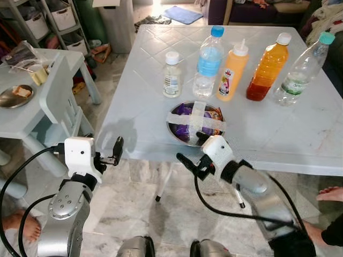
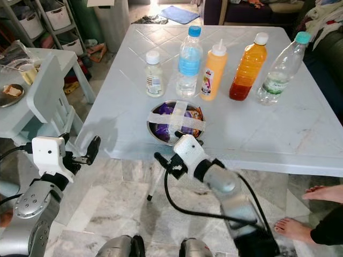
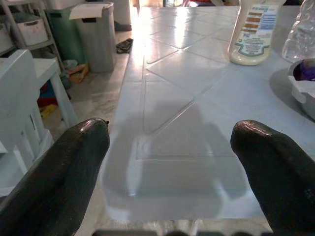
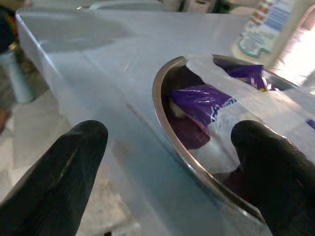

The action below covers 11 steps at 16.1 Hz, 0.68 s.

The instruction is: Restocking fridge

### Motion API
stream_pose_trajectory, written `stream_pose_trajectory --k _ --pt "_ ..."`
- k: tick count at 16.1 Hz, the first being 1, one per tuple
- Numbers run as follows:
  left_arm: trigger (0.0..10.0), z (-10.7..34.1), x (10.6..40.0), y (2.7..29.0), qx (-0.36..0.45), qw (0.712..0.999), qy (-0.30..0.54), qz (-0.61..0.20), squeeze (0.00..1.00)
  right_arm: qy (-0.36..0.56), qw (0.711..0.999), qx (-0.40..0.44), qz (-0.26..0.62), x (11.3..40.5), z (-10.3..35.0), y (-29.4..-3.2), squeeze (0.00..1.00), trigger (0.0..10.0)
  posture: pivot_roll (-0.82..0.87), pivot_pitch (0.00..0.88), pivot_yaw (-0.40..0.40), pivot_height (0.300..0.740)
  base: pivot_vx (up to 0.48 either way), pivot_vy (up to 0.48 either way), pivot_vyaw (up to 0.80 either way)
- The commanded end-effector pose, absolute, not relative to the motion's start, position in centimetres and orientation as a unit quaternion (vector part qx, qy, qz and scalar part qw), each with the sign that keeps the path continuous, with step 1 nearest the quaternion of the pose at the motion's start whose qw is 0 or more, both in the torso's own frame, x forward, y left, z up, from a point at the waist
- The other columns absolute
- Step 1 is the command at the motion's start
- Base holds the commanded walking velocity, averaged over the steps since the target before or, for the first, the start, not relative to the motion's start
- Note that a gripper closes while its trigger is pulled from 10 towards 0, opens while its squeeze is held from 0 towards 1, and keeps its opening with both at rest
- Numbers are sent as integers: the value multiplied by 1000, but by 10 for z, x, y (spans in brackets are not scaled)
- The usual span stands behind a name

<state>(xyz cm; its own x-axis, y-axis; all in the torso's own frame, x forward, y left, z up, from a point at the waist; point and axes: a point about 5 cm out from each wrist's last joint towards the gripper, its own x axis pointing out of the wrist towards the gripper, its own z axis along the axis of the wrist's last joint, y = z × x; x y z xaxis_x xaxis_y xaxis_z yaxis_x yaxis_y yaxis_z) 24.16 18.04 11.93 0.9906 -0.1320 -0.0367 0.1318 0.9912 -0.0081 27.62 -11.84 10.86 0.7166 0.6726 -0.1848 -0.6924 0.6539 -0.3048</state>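
Pale grey tiled table (image 1: 300, 139): five containers are ranged in a row across its middle. From the robot's left they are listed as a small clear bottle with white cap (image 1: 171, 75), a water bottle with blue cap and blue label (image 1: 208, 62), an orange squeeze bottle with white nozzle (image 1: 232, 71), a bottle of amber liquid with white cap (image 1: 269, 67), and a tilted clear bottle with teal cap (image 1: 303, 69).

Steel bowl (image 1: 179, 130): placed just in front of the row, near the table's front edge. It is crossed by strips of pale tape (image 1: 199, 119), under which purple wrappers (image 4: 206, 101) are seen.

Surroundings: a smaller grey table (image 1: 21, 115) with a metal plate of food (image 1: 15, 96) is noted to the robot's left; shelving with bins (image 1: 63, 16) and a lidded bin (image 3: 98, 34) are seen behind it. A person's bare foot (image 1: 331, 194) is recorded on the marble floor at the right.

Right gripper (image 4: 172, 162): held at the table's front edge, fingers spread. The bowl's near rim is seen between them, one fingertip (image 4: 275, 167) lying over the bowl side, the other short of the table edge.

Left gripper (image 3: 172, 167): held off the table's front left corner, fingers spread, nothing between them; the bowl is well apart to its right.
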Motion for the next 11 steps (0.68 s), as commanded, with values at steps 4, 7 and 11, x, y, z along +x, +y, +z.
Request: stream_pose_trajectory --k 4,7,11 --pt "10000 115 242 180 1 997 33 -69 0 31 888 -197 415 283 106 -118 0 10000 -23 109 53 740 0 0 0" --pt "10000 115 241 180 3 997 36 -69 0 43 873 -205 441 286 102 -121 0 0 -19 110 53 740 0 0 0" --pt "10000 113 242 178 6 996 43 -73 0 63 841 -225 487 290 106 -127 0 0 -20 110 54 740 0 0 0"
